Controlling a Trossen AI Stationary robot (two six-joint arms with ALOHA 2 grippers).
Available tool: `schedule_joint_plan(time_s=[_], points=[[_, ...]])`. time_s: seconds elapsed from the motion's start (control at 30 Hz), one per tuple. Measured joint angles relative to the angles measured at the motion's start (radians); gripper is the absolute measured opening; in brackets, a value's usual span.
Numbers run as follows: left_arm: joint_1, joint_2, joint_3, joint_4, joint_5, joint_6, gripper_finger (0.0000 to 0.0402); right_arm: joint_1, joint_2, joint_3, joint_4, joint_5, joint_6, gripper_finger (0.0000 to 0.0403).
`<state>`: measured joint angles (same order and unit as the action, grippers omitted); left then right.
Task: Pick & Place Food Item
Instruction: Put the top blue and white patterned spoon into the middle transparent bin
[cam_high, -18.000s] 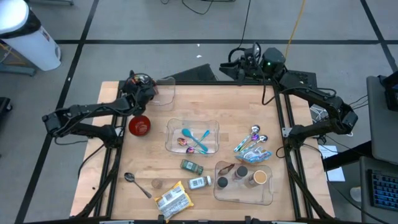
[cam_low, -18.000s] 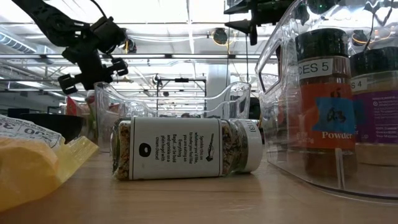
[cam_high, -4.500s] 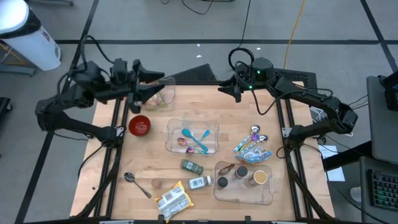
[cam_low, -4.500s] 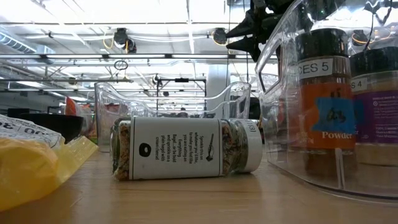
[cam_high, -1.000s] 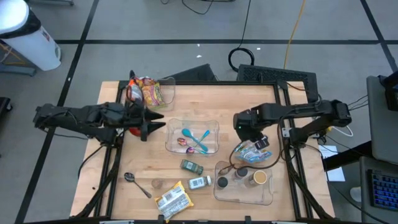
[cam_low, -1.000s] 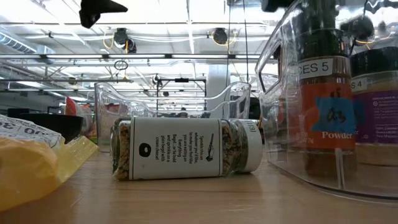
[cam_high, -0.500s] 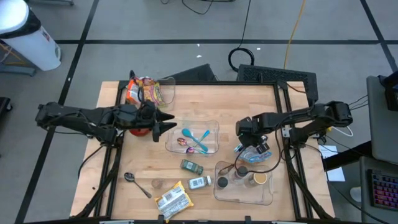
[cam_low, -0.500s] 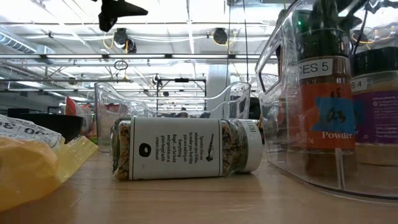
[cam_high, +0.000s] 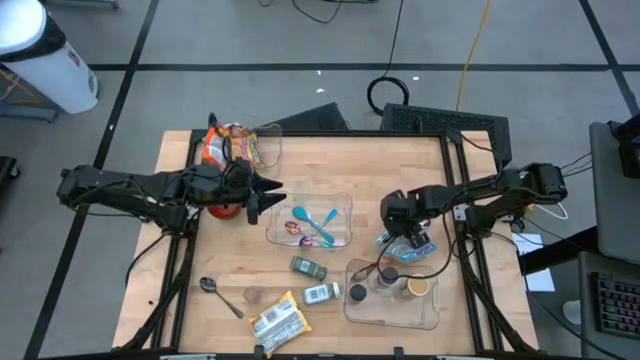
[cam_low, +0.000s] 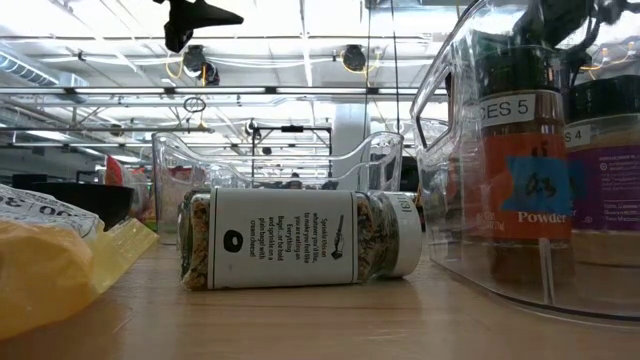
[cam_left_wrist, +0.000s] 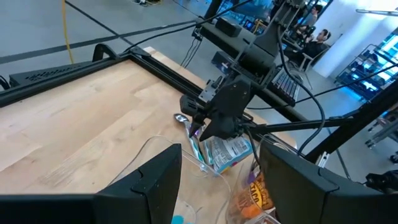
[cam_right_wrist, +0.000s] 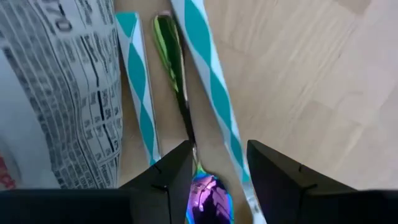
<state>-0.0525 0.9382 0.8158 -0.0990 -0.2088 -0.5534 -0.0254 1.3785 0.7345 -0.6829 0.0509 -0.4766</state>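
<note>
The right gripper (cam_high: 403, 228) hangs low over the blue-and-white food packet (cam_high: 407, 245) near the counter's right edge, jaws spread and straddling a shiny spoon (cam_right_wrist: 181, 93) between striped straws, likely lining up a pick. The left gripper (cam_high: 262, 192), jaws spread and empty, waits by the clear tray (cam_high: 342, 201). The wooden counter (cam_high: 400, 160) stands on grey floor.

Spoon (cam_right_wrist: 208, 198) lies between two straws (cam_right_wrist: 211, 87) on the table (cam_high: 370, 170).
</note>
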Motion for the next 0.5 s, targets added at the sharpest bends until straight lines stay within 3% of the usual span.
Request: schedule_joint_plan(time_s=[0.5], points=[[0.0,0.0,0.0,0.0,-0.001,-0.006,0.0225,-0.002,0.008,-0.035,0.104,0.003,0.046,0.0142]])
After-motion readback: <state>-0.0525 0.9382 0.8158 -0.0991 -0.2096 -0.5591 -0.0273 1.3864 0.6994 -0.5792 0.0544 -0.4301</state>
